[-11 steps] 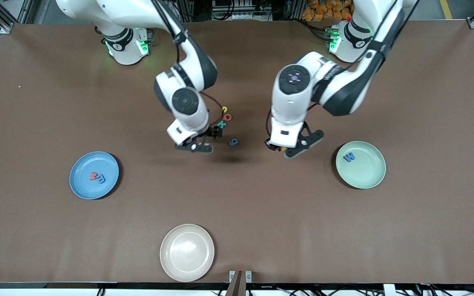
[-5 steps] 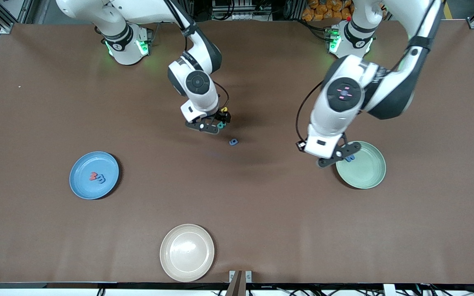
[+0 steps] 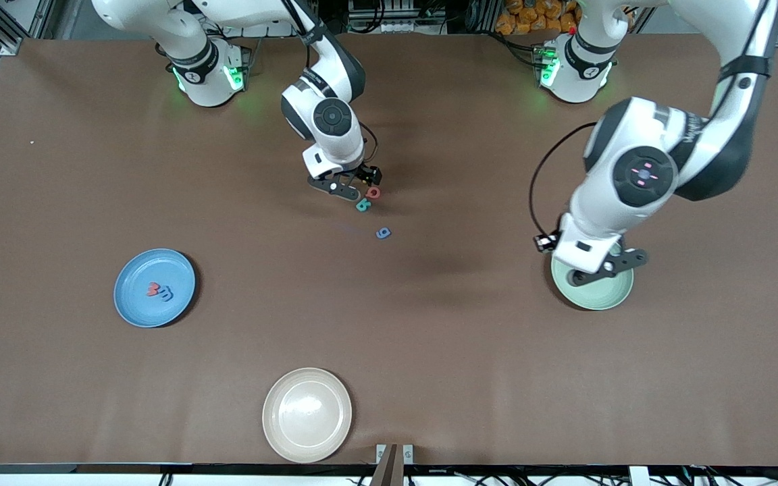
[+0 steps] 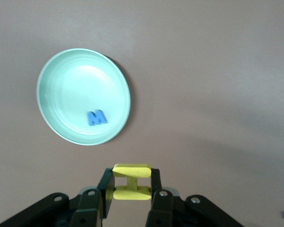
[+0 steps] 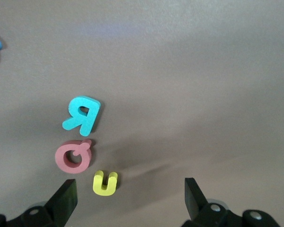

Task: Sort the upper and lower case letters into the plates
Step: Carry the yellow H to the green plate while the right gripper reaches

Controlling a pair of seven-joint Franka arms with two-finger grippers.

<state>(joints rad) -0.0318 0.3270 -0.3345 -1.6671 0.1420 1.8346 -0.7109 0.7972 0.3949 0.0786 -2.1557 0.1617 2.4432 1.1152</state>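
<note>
**Inspector A:** The left pincer (image 4: 131, 185) was clamped on a yellow letter (image 4: 131, 182) above the pale green plate (image 3: 610, 297), which held a blue M (image 4: 97, 117).

**Inspector B:** The right pincer (image 5: 130, 198) stood apart, low over the bench (image 3: 429, 351), beside a teal R (image 5: 82, 115), a red Q (image 5: 74, 157) and a yellow u (image 5: 105, 183). A blue letter (image 3: 383, 233) lay nearer the camera. The blue plate (image 3: 139, 310) carried a red letter (image 3: 152, 289) and a blue one (image 3: 166, 293).

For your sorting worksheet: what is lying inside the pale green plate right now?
The left wrist view shows one blue letter M in the pale green plate. In the front view the left gripper covers it.
</note>
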